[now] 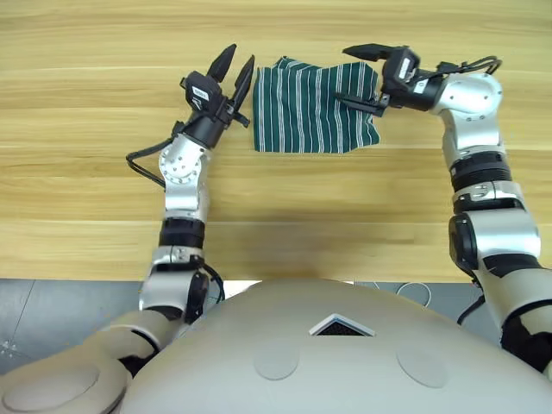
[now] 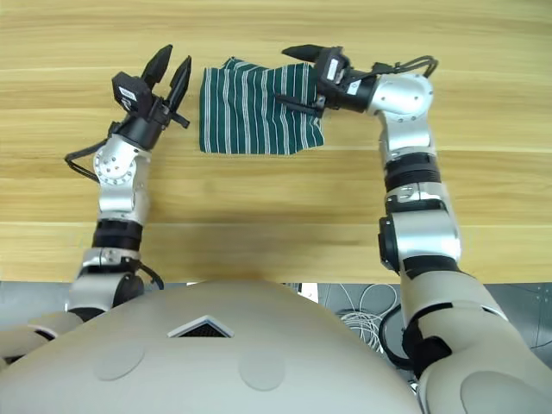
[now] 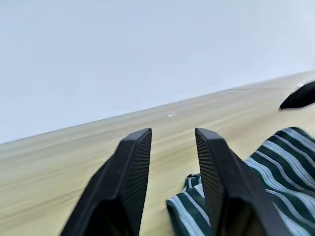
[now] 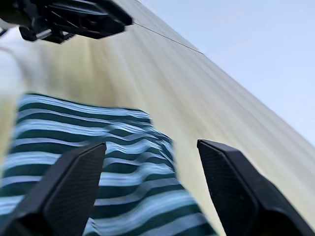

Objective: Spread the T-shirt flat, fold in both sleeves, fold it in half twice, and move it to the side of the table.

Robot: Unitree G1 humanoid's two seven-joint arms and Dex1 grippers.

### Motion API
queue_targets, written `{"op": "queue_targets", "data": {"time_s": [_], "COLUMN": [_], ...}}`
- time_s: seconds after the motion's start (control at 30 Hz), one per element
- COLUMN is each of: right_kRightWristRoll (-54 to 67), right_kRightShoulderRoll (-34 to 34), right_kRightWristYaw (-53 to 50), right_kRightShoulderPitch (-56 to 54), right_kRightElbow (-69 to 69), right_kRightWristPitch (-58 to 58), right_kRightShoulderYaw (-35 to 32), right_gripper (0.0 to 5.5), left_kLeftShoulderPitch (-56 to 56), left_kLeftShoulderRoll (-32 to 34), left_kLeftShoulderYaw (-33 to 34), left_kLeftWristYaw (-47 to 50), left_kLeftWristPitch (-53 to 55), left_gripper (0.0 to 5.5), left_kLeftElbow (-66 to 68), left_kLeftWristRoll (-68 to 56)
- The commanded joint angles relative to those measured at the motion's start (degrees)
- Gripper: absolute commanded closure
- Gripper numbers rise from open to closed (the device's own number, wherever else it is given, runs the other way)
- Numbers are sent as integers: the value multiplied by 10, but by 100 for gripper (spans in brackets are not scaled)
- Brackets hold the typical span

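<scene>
Neatly folded into a striped rectangle, the T-shirt point(image 1: 315, 106) lies at the upper middle of the frame on the wooden table point(image 1: 86, 216), left gripper point(image 1: 241, 55) released just beside its left edge, right gripper point(image 1: 345, 74) spread open over its right edge.

Left claw point(image 3: 172, 162) fingers parted, striped T-shirt point(image 3: 275, 182) just beside, wooden table point(image 3: 74, 162) beneath

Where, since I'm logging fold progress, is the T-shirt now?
Left eye view: the folded T-shirt lies far-centre on the table, left gripper beside its left edge, right gripper over its right edge.
</scene>
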Motion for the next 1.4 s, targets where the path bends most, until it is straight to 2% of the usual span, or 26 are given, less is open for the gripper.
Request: {"op": "queue_targets", "data": {"time_s": [0.03, 0.1, 0.23, 0.53, 1.03, 1.13, 1.23, 1.4], "right_kRightWristRoll": [5, 7, 21, 27, 17, 52, 84, 67], "right_kRightShoulderRoll": [17, 15, 9, -22, -49, -44, -33, 12], "right_kRightWristYaw": [3, 9, 19, 122, 113, 175, 226, 172], "right_kRightShoulderPitch": [2, 8, -13, -19, -31, -22, 43, 166], "right_kRightElbow": [18, 39, 104, 217, 242, 182, 36, -161], "right_kRightWristPitch": [22, 17, 28, 52, 48, 52, 81, 149], "right_kRightShoulderYaw": [6, 2, -24, -44, -80, -87, -66, 19], "right_gripper": [205, 205, 205, 205, 205, 205, 205, 205], "left_kLeftShoulderPitch": [87, 104, 81, 12, 15, 23, 40, 61], "left_kLeftShoulderRoll": [-38, -41, -40, 4, 47, 54, 66, 95], "left_kLeftShoulderYaw": [-81, -110, -123, -97, -89, -80, -51, 23], "left_kLeftWristYaw": [66, 85, 111, 160, 143, 130, 109, 117], "left_kLeftWristPitch": [39, 51, 75, 54, 26, -20, -73, -60], "left_gripper": [399, 399, 399, 399, 399, 399, 399, 399], "left_kLeftElbow": [-97, -104, -63, 144, 195, 138, -14, -176], "left_kLeftWristRoll": [97, 131, 153, 157, 135, 108, 26, -45]}}
